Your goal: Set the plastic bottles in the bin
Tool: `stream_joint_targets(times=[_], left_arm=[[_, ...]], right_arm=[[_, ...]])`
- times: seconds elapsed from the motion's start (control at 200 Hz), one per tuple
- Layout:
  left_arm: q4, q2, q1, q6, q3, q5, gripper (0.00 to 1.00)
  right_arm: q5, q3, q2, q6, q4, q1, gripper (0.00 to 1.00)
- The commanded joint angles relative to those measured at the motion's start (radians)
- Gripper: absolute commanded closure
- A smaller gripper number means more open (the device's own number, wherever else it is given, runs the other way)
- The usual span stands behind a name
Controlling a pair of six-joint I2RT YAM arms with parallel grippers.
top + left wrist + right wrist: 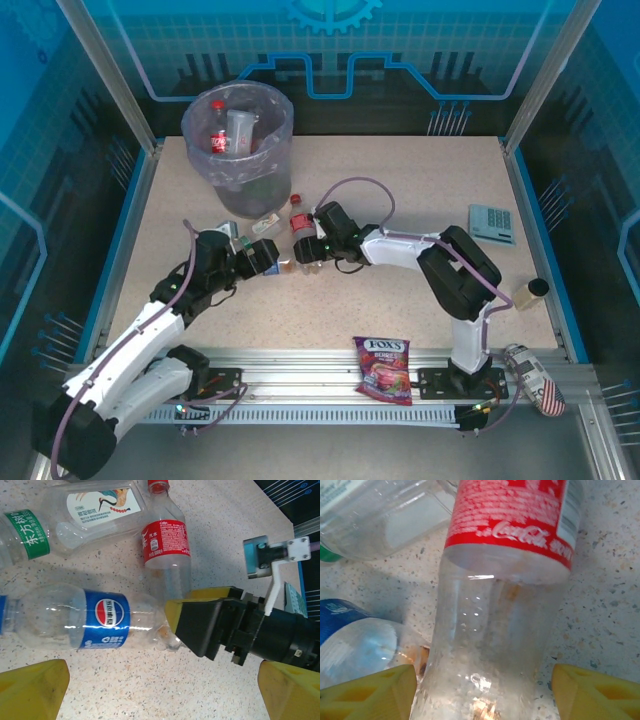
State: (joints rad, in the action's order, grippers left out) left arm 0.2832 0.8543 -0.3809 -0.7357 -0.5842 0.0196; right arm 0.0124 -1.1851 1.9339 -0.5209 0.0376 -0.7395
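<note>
Your right pincer (482, 692) stands apart, a finger either side of the red-labelled bottle (500, 615) lying on the counter (605, 605). Your left pincer (162, 690) gapes wide, empty, beside the blue-labelled bottle (100, 615). The bin (250, 190) stands nearby.

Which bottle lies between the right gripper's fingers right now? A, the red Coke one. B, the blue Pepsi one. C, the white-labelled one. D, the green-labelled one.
A: in the right wrist view the Coke bottle lies between the yellow fingers of the right gripper, with the Pepsi bottle off to one side.
</note>
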Motion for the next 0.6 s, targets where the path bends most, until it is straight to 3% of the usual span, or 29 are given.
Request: stream_joint_targets(times=[0.0, 0.33, 0.595], left_arm=[[-0.035, 0.004, -0.006, -0.015, 0.016, -0.011, 0.03], [-0.060, 0.011, -0.006, -0.027, 0.028, 0.007, 0.02], [-0.313, 0.090, -0.007, -0.149, 0.060, 0.145, 0.01]], right_arm=[[-0.027, -0.034, 0.027, -0.008, -0.013, -0.002, 0.30], [-0.089, -0.017, 0.038, 0.022, 0.032, 0.012, 0.34], [-0.064, 0.118, -0.063, 0.017, -0.051, 0.064, 0.45]])
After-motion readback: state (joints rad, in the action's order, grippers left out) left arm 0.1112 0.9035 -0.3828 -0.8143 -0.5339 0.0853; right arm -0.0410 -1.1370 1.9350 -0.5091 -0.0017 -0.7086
